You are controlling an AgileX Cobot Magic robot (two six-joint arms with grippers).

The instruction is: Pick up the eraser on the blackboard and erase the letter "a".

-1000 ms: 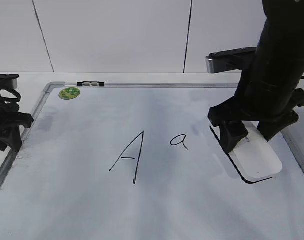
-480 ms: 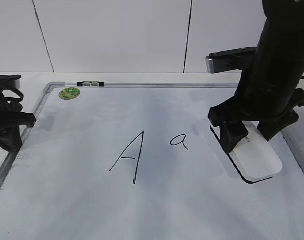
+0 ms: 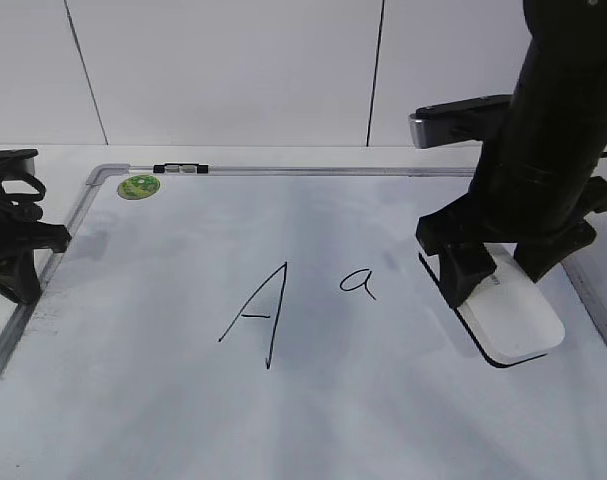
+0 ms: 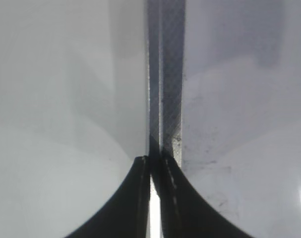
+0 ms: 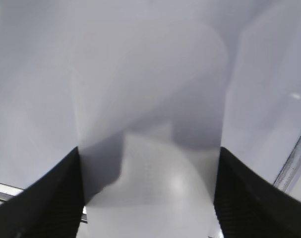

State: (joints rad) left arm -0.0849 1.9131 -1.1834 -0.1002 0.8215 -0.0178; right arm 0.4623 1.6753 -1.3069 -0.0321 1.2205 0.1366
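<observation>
The white oblong eraser lies at the right side of the blackboard, its black felt edge showing at the bottom. My right gripper straddles its far end, a finger pressed against each long side; in the right wrist view the eraser fills the gap between the fingers. The small letter "a" is to the left of the eraser, apart from it. My left gripper is shut and empty over the board's left frame, with its tips nearly touching.
A large capital "A" is drawn left of the "a". A round green sticker sits at the board's far left corner, with a small black-and-clear clip on the top frame. A white wall stands behind the board.
The left gripper has shifted very slightly at the board's left edge. The right gripper and eraser have not visibly moved.
</observation>
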